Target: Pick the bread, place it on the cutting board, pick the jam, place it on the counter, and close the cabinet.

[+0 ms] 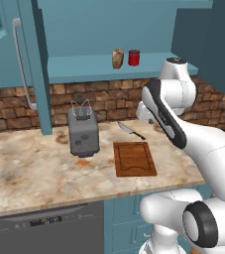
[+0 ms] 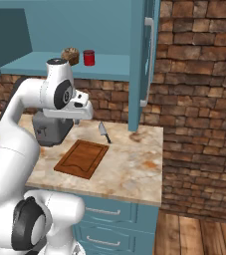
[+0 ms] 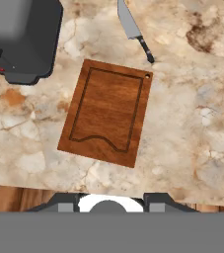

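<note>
Now, step in hand: nothing picked yet; judging by the layout, the bread comes first.

Left base view, bread (image 1: 117,58): small brown speckled chunk with a rounded top, upright on the shelf (image 1: 84,68) of the open cabinet (image 1: 29,59), just left of the jam.
Left base view, jam (image 1: 134,57): small red jar with a darker lid, beside the bread, near it but apart.
Left base view, board (image 1: 134,158): flat reddish-brown rectangle with a groove round its edge, bare, lying on the counter (image 1: 29,173) right of the toaster (image 1: 83,132).
Left base view, knife (image 1: 130,130): on the counter just beyond the board's far edge.

Right base view, arm: folded over the counter, hand pointing down above the toaster and board (image 2: 81,158), well below the shelf.
Right base view, bread (image 2: 70,56) and jam (image 2: 88,58): side by side on the shelf, bread to the left.
Right base view, cabinet door (image 2: 144,64): swung open, grey bar handle showing.

Hand view, board (image 3: 106,112): seen from above, empty.
Hand view, gripper (image 3: 108,201): jaws wide apart, holding nothing.

Next move calls for: raising the hand to shelf level, keeping the jaws open, and reaching to the bread without knocking the jar beside it.
</note>
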